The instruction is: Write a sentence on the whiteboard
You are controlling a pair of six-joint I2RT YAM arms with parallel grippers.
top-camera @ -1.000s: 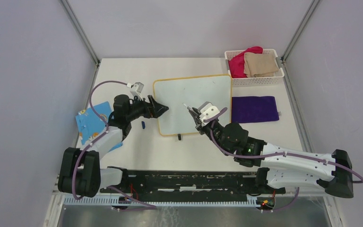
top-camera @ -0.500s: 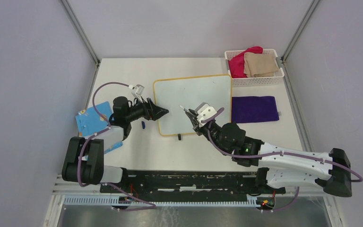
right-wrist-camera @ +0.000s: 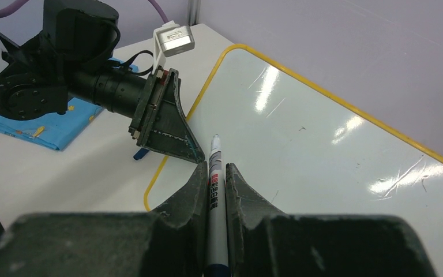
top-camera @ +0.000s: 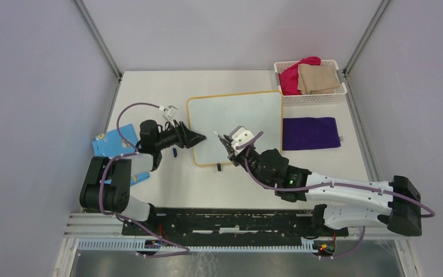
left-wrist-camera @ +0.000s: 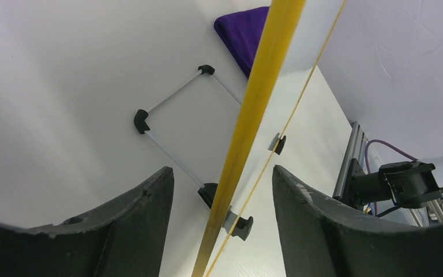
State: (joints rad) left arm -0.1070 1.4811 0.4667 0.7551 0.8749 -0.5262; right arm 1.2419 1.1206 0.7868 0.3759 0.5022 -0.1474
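White tabletop (top-camera: 150, 92) carries the whiteboard (top-camera: 239, 118); my left gripper (top-camera: 201, 137) straddles its left rim, jaws apart, likely to steady it, while my right gripper (top-camera: 225, 141) clamps the marker (right-wrist-camera: 214, 184) for writing.

— Where is there room over the whiteboard (top-camera: 248, 109)?
— Its far and right parts lie bare. The left claw (top-camera: 202, 137) straddles the left rim, jaws apart; the right claw (top-camera: 225, 141), clamped on the marker (right-wrist-camera: 215, 158), hangs just beside it over the near left part.
— And around the board?
— The basket (top-camera: 308, 99) sits just beside the far right corner, the purple cloth (top-camera: 311, 133) just beside the right edge. On the left a blue cloth (top-camera: 112, 142) and a small blue cap (top-camera: 174, 152) lie near the left arm (top-camera: 150, 138); the table (top-camera: 150, 92) beyond them is bare.
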